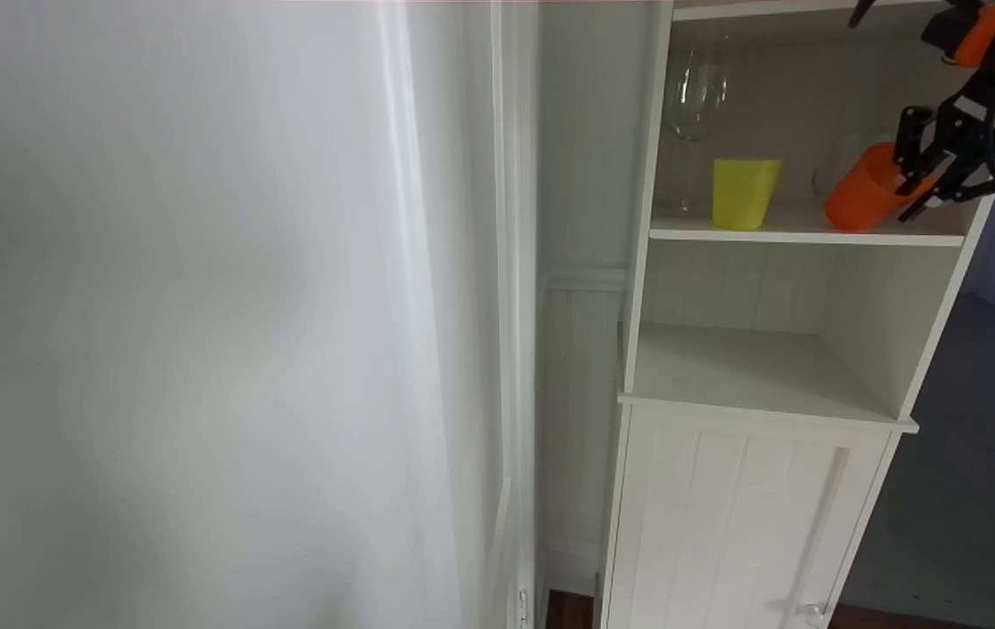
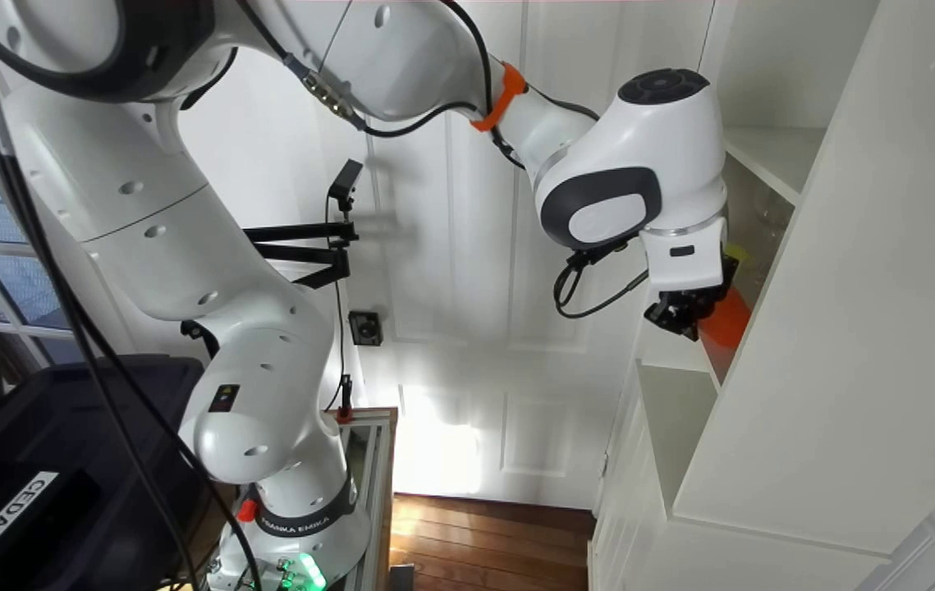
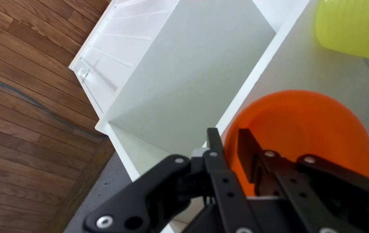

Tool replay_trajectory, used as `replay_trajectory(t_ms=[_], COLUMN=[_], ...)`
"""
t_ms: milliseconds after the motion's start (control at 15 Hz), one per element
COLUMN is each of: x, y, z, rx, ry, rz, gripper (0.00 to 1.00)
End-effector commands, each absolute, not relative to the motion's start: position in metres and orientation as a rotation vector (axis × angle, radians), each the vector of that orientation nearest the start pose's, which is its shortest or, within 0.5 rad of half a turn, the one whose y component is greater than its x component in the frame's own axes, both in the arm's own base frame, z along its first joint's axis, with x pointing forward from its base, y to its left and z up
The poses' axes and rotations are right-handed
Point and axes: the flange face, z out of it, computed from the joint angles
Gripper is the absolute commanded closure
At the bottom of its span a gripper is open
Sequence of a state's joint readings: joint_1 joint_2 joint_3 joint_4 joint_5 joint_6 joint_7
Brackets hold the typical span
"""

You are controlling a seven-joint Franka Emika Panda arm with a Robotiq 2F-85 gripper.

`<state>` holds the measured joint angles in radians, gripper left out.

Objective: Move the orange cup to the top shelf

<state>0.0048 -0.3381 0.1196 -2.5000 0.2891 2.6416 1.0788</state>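
Note:
The orange cup [image 1: 866, 188] is at the right end of the shelf that also holds the yellow-green cup [image 1: 743, 194]. It is tilted, its mouth toward my gripper [image 1: 905, 199]; its low edge is at the shelf board, though I cannot tell if it touches. In the wrist view I look into the orange cup [image 3: 301, 129]. My gripper [image 3: 229, 139] has one finger outside its wall and one inside, with a narrow gap around the wall. An exterior view shows part of the orange cup [image 2: 726, 318] beside the gripper [image 2: 685, 316]; the cabinet side hides the rest.
Clear glasses [image 1: 696, 92] stand behind the cups. A higher shelf board [image 1: 777, 9] runs above; it also shows in an exterior view [image 2: 771, 164]. The cups' shelf has a white front edge [image 1: 803, 236] with a lower compartment [image 1: 742, 358] under it. The cabinet side [image 2: 853, 287] borders the gripper.

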Motion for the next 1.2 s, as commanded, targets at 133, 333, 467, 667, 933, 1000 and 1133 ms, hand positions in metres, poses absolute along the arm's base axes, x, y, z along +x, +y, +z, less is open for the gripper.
replay_trajectory(t_ms=[133,333,467,667,933,1000,1133], x=[0.430,0.412,0.397,0.374,0.350,0.344,0.336], y=[0.042,0.035,0.030,0.027,0.028,0.029,0.031], z=[0.470,0.473,0.476,0.491,0.525,0.536,0.558], rx=[-2.315,-2.365,-2.415,-2.485,-2.561,-2.581,-2.606], ry=[1.317,1.241,1.178,1.067,0.954,0.935,0.921], rz=[-0.407,-0.385,-0.356,-0.268,-0.114,-0.064,-0.003], gripper=[0.98,0.99,0.99,0.99,0.99,0.99,0.99])
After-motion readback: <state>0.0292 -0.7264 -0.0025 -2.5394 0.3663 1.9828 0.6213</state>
